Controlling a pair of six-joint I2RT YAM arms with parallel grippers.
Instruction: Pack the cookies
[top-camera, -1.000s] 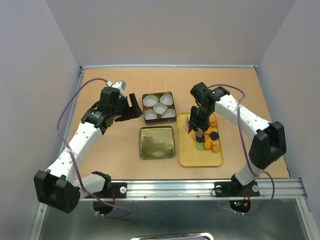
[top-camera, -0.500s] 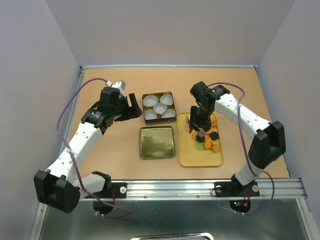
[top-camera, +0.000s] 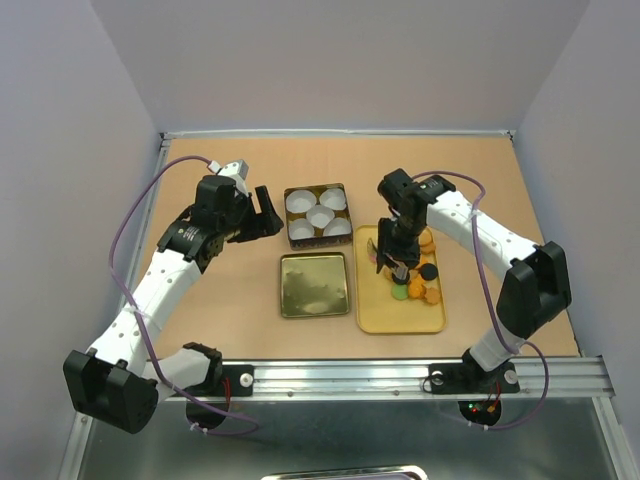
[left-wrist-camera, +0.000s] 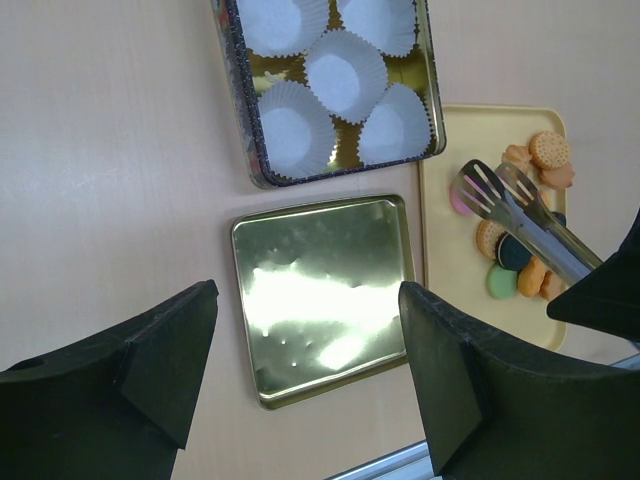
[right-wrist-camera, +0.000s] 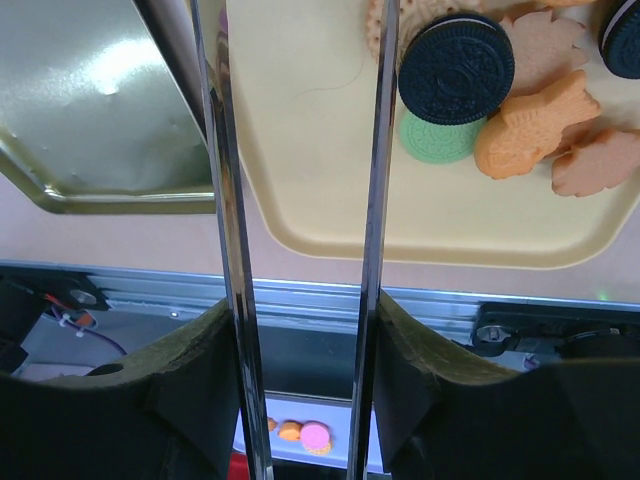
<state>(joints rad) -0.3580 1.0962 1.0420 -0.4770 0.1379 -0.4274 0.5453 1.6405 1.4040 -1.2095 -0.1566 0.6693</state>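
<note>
Just now the tongs (right-wrist-camera: 378, 150) clamped in my right gripper (right-wrist-camera: 300, 335) spread over the cookies (right-wrist-camera: 455, 65); probably nothing pinched. Left gripper (left-wrist-camera: 310, 350) gapes empty.

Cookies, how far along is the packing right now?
Done: the tin sits open, its lid flat beside it, with five paper liners inside, all empty. In hand: the right gripper holds tongs over the cookies on the tray, none visibly pinched. The left gripper hangs open near the tin. Left: every cookie has yet to go in.
</note>
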